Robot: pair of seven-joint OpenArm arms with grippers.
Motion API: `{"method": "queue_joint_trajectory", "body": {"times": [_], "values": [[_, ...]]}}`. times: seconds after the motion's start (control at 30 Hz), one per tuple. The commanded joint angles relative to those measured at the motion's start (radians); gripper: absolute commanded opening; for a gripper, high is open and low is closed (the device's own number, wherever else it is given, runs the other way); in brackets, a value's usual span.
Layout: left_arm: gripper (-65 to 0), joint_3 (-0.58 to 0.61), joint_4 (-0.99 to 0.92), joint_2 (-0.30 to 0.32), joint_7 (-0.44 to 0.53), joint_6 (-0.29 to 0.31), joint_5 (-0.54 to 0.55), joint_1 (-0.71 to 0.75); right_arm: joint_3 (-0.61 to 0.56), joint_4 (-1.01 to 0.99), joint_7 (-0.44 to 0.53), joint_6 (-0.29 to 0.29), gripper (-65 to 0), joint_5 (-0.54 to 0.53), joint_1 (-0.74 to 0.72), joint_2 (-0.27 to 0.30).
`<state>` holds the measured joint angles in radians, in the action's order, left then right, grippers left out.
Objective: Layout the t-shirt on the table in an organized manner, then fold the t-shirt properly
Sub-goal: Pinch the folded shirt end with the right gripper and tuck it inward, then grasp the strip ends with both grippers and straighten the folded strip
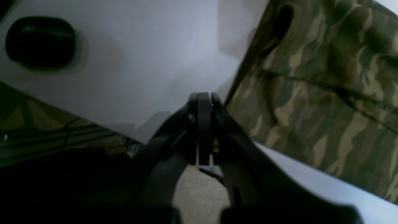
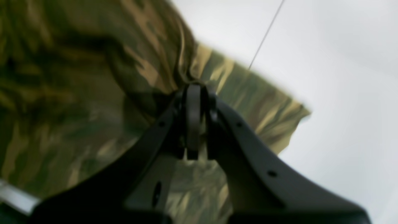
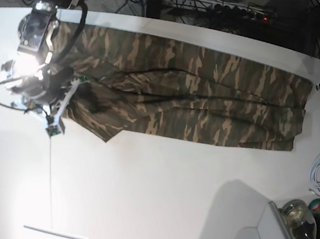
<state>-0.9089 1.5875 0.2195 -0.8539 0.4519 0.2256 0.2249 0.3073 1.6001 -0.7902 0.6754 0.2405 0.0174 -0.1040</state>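
Your right claw (image 2: pixel 194 93) is clamped on a bunched fold of the shirt (image 2: pixel 93 93). Left claw (image 1: pixel 203 99) is pinched together, empty, over the desk (image 1: pixel 140 62), shirt edge just beside it.

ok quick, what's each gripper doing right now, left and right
Left gripper: closed, holding nothing, beside the t-shirt over the table.
Right gripper: closed on a fold of the t-shirt.
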Motion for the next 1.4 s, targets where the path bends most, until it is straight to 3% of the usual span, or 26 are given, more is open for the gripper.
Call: {"method": "queue_joint_trajectory", "body": {"times": [0.0, 0.37, 0.7, 0.77, 0.9, 1.13, 1.23, 1.37], "values": [[-65.0, -0.005, 0.017, 0.021, 0.017, -0.003, 0.007, -0.005, -0.001, 0.052, 0.021, 0.004, -63.2, -0.013, 0.0, -0.003], [-65.0, -0.003, -0.011, 0.025, 0.017, -0.003, 0.005, -0.048, -0.109, 0.227, 0.024, -0.001, -62.9, -0.014, 0.238, -0.016], [-65.0, -0.003, -0.011, 0.025, 0.017, -0.003, 0.005, -0.049, -0.101, 0.21, 0.024, -0.006, -62.6, -0.096, 0.309, -0.021], [-65.0, -0.003, -0.011, 0.025, 0.017, -0.003, -0.001, -0.049, -0.101, 0.21, 0.021, -0.029, -62.1, -0.096, 0.323, -0.021], [-65.0, 0.0, -0.011, 0.025, 0.017, -0.003, -0.076, -0.058, -0.101, 0.214, 0.021, -0.081, -57.5, -0.099, 0.332, -0.021], [-65.0, 0.043, -0.002, 0.025, 0.017, -0.002, -0.093, -0.063, -0.101, 0.34, -0.064, -0.078, -35.7, -0.148, 0.335, -0.023], [-65.0, 0.041, 0.017, 0.025, 0.017, 0.071, -0.091, -0.063, -0.101, 0.368, -0.051, -0.079, -32.1, -0.254, 0.327, -0.016], [-65.0, 0.037, 0.041, 0.024, 0.017, 0.246, -0.091, -0.061, -0.102, 0.365, 0.012, -0.079, -32.3, -0.281, 0.323, -0.016]]}}
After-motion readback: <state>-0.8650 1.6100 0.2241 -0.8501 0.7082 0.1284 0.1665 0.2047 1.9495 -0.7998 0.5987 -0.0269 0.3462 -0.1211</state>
